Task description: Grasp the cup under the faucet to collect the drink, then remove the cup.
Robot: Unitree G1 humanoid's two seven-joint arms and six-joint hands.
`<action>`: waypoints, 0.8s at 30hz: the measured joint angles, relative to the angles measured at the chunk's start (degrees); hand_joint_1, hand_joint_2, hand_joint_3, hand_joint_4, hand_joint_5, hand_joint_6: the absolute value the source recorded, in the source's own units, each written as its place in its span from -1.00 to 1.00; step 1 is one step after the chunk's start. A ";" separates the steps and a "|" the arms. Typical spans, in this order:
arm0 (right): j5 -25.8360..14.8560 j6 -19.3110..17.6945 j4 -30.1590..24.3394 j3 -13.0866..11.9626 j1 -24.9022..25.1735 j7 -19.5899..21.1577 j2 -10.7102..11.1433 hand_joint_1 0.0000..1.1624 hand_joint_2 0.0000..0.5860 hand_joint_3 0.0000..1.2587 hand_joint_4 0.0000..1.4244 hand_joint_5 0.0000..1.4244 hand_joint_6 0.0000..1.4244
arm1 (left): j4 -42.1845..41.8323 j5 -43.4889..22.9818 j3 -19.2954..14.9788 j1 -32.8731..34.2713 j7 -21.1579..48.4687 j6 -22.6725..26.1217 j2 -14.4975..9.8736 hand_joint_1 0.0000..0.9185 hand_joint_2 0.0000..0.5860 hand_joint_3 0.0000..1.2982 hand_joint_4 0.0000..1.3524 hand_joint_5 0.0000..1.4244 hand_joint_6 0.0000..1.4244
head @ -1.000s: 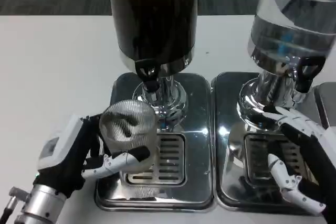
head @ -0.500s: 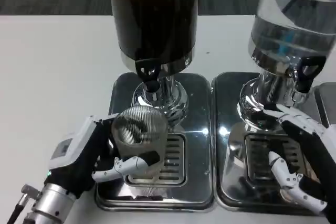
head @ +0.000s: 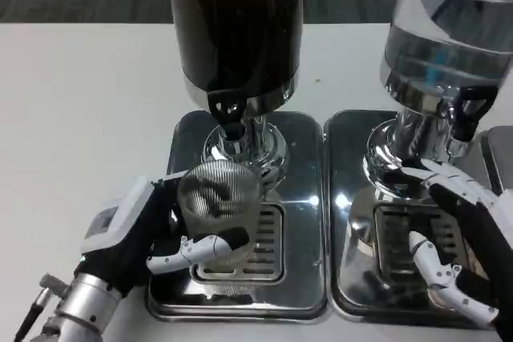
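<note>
On a white table [head: 80,102], the left hand [head: 152,234] grips a ribbed clear plastic cup [head: 218,206] over the steel drip tray [head: 300,198], just short of the dark dispenser's black faucet [head: 228,114]; right hand [head: 461,250] spread, waiting; next, the cup likely needs centring under the spout.

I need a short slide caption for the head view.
Left hand holds the ribbed cup on the drip tray below the dark dispenser's faucet.

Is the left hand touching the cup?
Touching. In the head view the left hand wraps the ribbed clear cup: a finger lies across its lower front, with no gap visible.
</note>
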State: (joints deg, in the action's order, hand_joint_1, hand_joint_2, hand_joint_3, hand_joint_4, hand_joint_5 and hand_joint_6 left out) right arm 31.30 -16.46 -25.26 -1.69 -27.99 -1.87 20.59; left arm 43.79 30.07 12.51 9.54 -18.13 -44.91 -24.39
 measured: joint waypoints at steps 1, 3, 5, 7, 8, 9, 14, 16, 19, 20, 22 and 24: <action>0.03 0.11 -0.09 0.14 0.08 0.00 -0.12 -0.34 1.00 -0.55 -0.80 -0.85 -0.82 | 0.30 -0.01 -0.01 0.13 0.00 -0.19 0.00 -0.34 -0.54 -0.07 0.03 0.34 0.63; 0.43 0.28 -0.29 0.45 0.20 0.00 -0.51 -0.34 1.00 -0.55 -0.80 -0.85 -0.82 | 1.04 -0.03 -0.01 0.45 -0.01 -0.71 -0.02 -0.34 -0.54 -0.07 0.03 0.34 0.63; 0.76 0.58 -0.33 0.99 0.21 0.00 -0.98 -0.34 1.00 -0.55 -0.80 -0.85 -0.82 | 2.04 -0.02 -0.01 0.97 -0.02 -1.41 -0.06 -0.34 -0.54 -0.07 0.03 0.34 0.63; 0.89 0.75 -0.33 1.15 0.21 0.00 -1.18 -0.34 1.00 -0.55 -0.80 -0.85 -0.82 | 2.58 -0.02 0.00 1.24 -0.03 -1.78 -0.06 -0.34 -0.54 -0.07 0.03 0.34 0.63; 0.91 0.78 -0.33 1.21 0.21 0.00 -1.33 -0.34 1.00 -0.55 -0.80 -0.85 -0.82 | 2.93 -0.01 0.01 1.43 -0.03 -1.98 -0.06 -0.34 -0.54 -0.07 0.03 0.34 0.63; 0.90 0.78 -0.33 1.24 0.21 0.00 -1.47 -0.34 1.00 -0.55 -0.80 -0.85 -0.82 | 3.11 0.00 0.04 1.55 -0.04 -2.04 -0.05 -0.34 -0.54 -0.08 0.03 0.34 0.63; 0.88 0.79 -0.33 1.21 0.11 0.01 -2.02 -0.35 1.00 -0.55 -0.80 -0.85 -0.82 | 3.97 0.15 0.29 2.10 -0.33 -2.32 -0.05 -0.37 -0.54 -0.09 0.00 0.29 0.58; 0.89 0.79 -0.33 1.22 -0.17 0.02 -2.20 -0.35 1.00 -0.55 -0.80 -0.85 -0.81 | 4.06 0.39 0.38 2.24 -0.43 -2.31 -0.09 -0.47 -0.56 -0.14 -0.06 0.23 0.48; 0.89 0.79 -0.33 1.29 -0.61 0.06 -2.51 -0.35 1.00 -0.55 -0.80 -0.85 -0.81 | 4.05 0.88 0.70 2.62 -0.44 -2.20 -0.46 -0.64 -0.61 -0.19 -0.11 0.11 0.27; 0.89 0.79 -0.33 1.36 -0.67 0.09 -2.58 -0.35 1.00 -0.55 -0.80 -0.85 -0.81 | 4.00 1.18 0.79 2.75 -0.47 -2.15 -0.57 -0.68 -0.61 -0.20 -0.13 0.09 0.21; 0.93 0.79 -0.32 1.70 -0.70 0.20 -2.92 -0.35 1.00 -0.55 -0.80 -0.85 -0.80 | 3.80 1.84 1.16 3.08 -0.56 -1.99 -1.05 -0.74 -0.65 -0.22 -0.15 0.01 0.12; 0.96 0.79 -0.30 2.15 -0.70 0.46 -3.40 -0.35 1.00 -0.55 -0.80 -0.85 -0.80 | 3.38 2.24 1.61 3.17 -0.55 -1.78 -1.65 -0.78 -0.66 -0.26 -0.19 -0.04 0.07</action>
State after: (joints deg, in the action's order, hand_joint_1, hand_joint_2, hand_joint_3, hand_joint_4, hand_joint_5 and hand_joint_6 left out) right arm 32.26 -15.68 -25.56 0.46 -28.69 -1.41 17.19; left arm 47.16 32.31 14.12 12.70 -18.68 -46.69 -26.04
